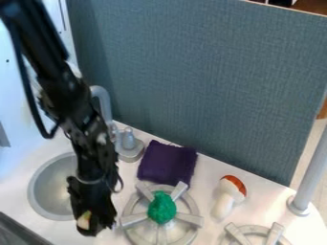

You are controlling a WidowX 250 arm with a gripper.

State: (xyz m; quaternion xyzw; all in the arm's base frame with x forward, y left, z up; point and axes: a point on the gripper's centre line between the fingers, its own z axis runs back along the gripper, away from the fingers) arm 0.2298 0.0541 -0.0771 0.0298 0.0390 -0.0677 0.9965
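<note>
Black robot arm slants steeply down the view.

Round silver metal sink (37,201): right side's hidden by the black arm (83,129)!
Small pale piece (83,220), right of sink: mostly covered.
Grey ring-shaped burner (275,234), far right of sink: bottom's cut off!

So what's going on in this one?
The robot arm's gripper is low beside the sink, with a small pale thing at it, too hidden to name. A green lump sits on the nearby burner, a purple cloth lies behind it, and a red-capped toy mushroom lies to the right.
</note>
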